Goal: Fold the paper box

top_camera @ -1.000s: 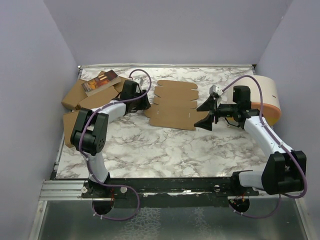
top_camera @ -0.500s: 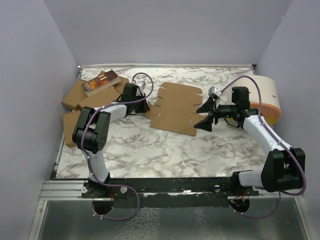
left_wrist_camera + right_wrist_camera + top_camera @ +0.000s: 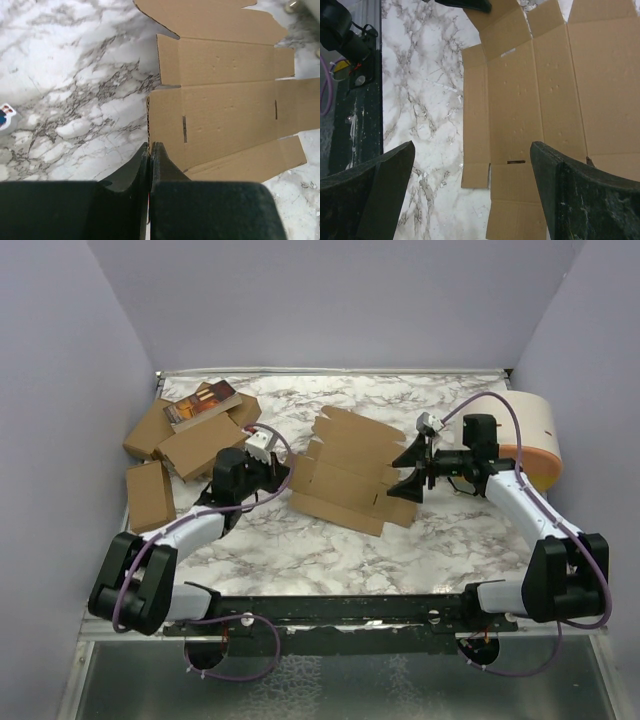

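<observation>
Heap of spare cartons point(image 3: 185, 435): left of the paper box point(image 3: 345, 472). Your left gripper point(image 3: 150, 149) is pinched on the box's left edge, probably to anchor the sheet while you work a flap. The box lies unfolded, flaps spread. Your right gripper point(image 3: 472, 147) hangs over the box's right edge, jaws spread wide, holding nothing. It looks like your 1 free tool for creasing. White drum point(image 3: 535, 430): right of the box.

The left arm point(image 3: 190, 528) and right arm point(image 3: 520, 502) are made of white links and black joints, with purple cables point(image 3: 492, 395) looped alongside; left gripper point(image 3: 150, 146) and right gripper point(image 3: 472, 145) are coloured black.
</observation>
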You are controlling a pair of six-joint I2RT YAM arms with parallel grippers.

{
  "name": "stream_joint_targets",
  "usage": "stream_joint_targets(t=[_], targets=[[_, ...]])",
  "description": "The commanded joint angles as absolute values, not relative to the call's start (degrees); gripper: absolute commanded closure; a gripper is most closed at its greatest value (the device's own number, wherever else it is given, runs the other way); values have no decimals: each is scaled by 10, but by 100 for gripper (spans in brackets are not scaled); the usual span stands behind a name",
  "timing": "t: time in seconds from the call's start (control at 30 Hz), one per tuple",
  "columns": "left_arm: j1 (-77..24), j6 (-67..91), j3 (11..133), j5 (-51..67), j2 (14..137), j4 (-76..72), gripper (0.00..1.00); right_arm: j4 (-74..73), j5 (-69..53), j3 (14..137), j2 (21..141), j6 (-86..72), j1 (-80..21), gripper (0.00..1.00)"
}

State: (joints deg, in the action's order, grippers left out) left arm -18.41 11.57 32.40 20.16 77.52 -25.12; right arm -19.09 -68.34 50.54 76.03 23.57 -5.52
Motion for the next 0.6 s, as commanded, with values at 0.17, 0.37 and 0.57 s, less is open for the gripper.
stream_joint_targets(t=[0.17, 0.37, 0.57], targets=[[-209, 20, 218, 237, 653, -442, 100, -134, -696, 482, 763, 191, -53, 1], [-224, -6, 174, 218, 597, -478, 100, -120, -691, 477, 760, 177, -53, 1], [-226, -4, 145, 203, 570, -521, 100, -102, -698, 471, 756, 161, -52, 1]])
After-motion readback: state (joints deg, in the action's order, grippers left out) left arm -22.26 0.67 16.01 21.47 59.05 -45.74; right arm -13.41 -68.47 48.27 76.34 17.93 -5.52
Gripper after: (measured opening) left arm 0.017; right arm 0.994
